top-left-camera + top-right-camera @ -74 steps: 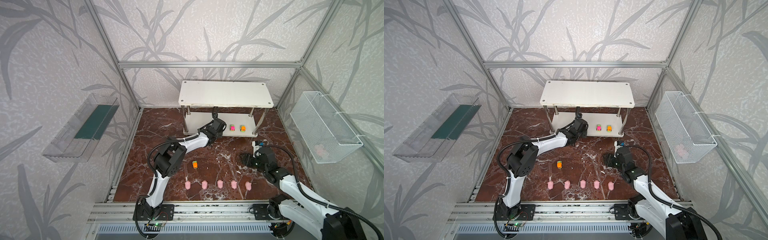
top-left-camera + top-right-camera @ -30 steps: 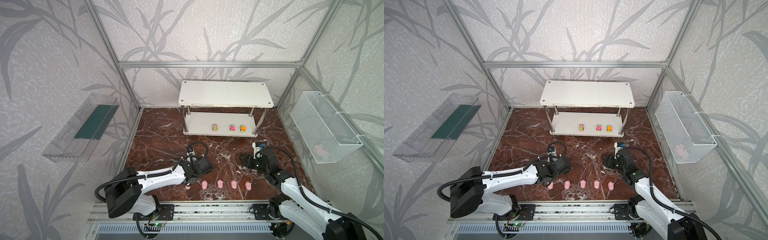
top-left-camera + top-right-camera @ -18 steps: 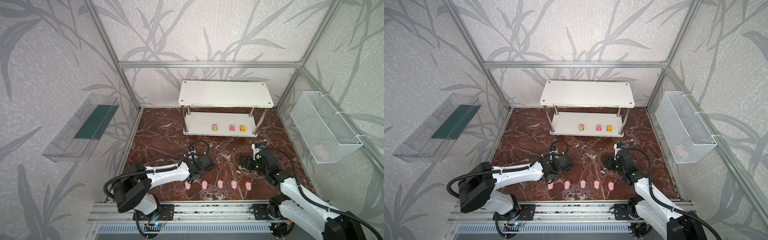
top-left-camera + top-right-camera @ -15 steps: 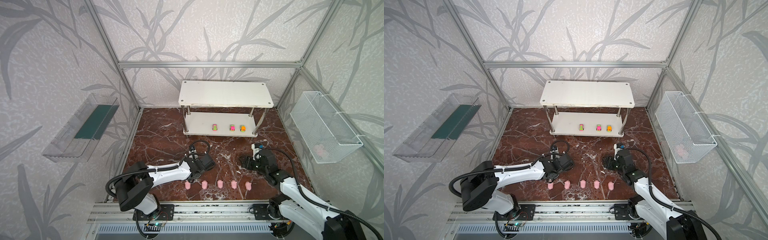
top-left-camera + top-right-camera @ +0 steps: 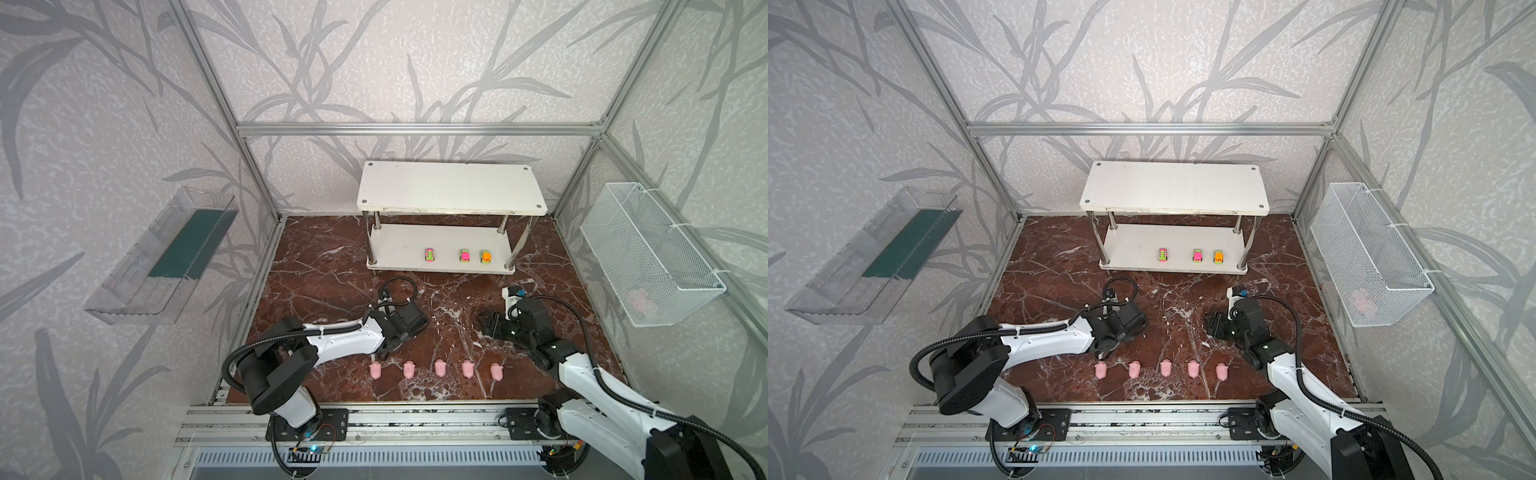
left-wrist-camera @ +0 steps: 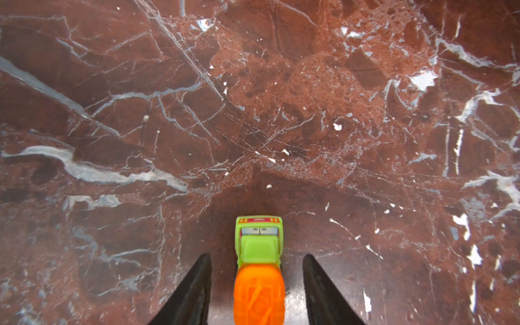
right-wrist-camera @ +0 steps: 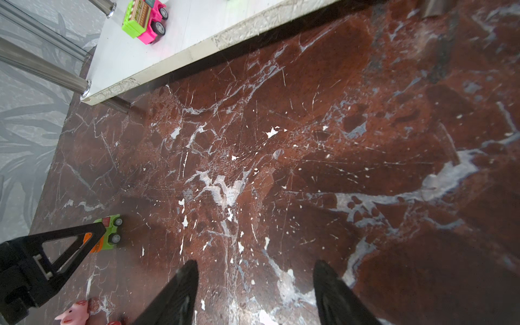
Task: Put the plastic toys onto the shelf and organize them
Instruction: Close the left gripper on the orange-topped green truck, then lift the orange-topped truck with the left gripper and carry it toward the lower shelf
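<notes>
White two-tier shelf (image 5: pixel 399 249), three small plastic cars (image 5: pixel 464 255) on its lower board.
Left gripper (image 6: pixel 256 256), half open, straddles an orange-and-green toy car (image 6: pixel 259 284) on the marble floor (image 5: pixel 332 270), not touching; five pale-pink plastic pigs (image 5: pixel 440 368) in a row just beside it. Right gripper (image 7: pixel 253 264) open, empty. White wire basket (image 5: pixel 648 257) holds a blurred pink thing (image 5: pixel 642 300).

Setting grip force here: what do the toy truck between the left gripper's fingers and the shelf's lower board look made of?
The toy truck looks like moulded plastic: glossy, saturated orange and lime pieces with a printed windscreen. The shelf board is probably laminated particleboard: smooth matt white face, but a chipped, grainy front edge.
</notes>
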